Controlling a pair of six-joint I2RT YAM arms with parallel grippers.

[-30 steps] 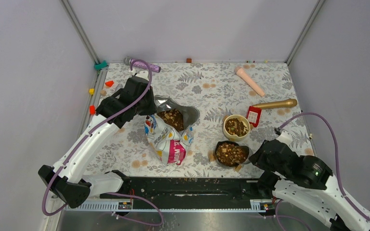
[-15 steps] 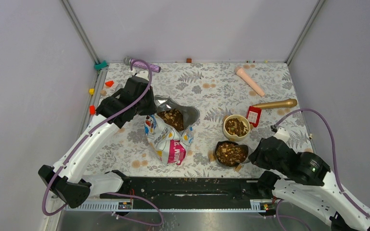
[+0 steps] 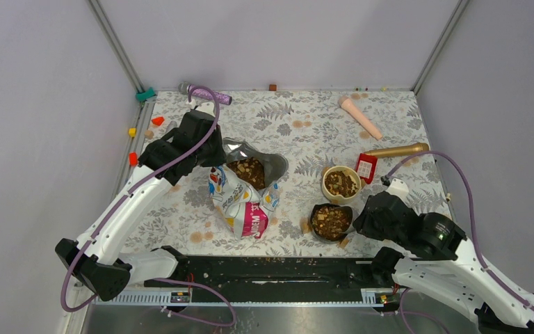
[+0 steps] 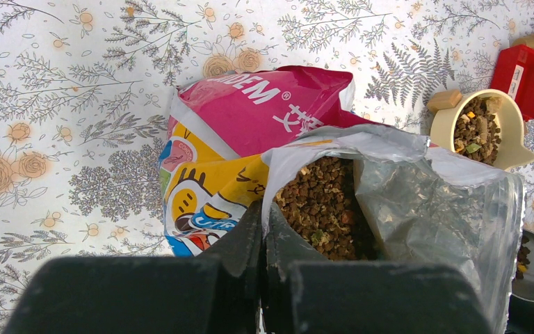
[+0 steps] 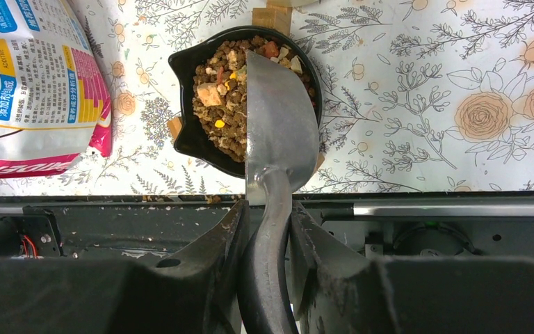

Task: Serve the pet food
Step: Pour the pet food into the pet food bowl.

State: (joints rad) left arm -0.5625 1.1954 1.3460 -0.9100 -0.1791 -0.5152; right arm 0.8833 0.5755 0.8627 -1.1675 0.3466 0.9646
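Serving looks nearly complete: brown, tan and orange pet food kibble [image 5: 226, 104] fills the round black bowl [image 5: 183, 136] just ahead of the right gripper [image 5: 268, 209], which is clamped on the silver metal scoop [image 5: 281, 125], while the left gripper [image 4: 263, 229] pinches the open rim of the pink-and-yellow foil bag [image 4: 250, 111].

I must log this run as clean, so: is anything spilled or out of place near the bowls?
Yes. A few tan pieces lie just outside the black bowl, and crumbs dot the black rail at the near edge. Nothing looks damaged.

"DEM" on the bag [image 4: 250, 111]
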